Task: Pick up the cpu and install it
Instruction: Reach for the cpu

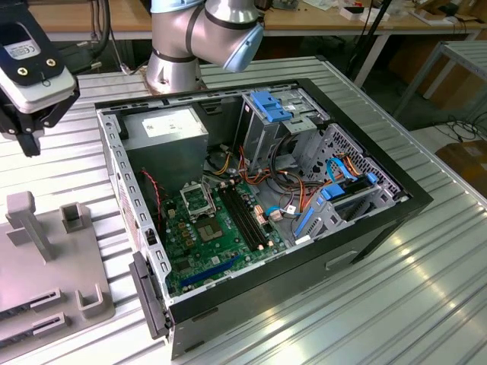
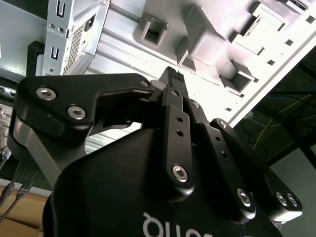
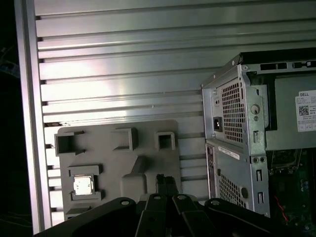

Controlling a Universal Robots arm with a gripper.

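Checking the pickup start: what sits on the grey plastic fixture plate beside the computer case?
A small square silver-topped cpu lies in a recess of the grey fixture plate. The black gripper covers one edge, so anything there is hidden.

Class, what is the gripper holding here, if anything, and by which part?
Nothing. The gripper is shut with nothing between its fingertips, and the cpu lies in a recess of the grey tray.
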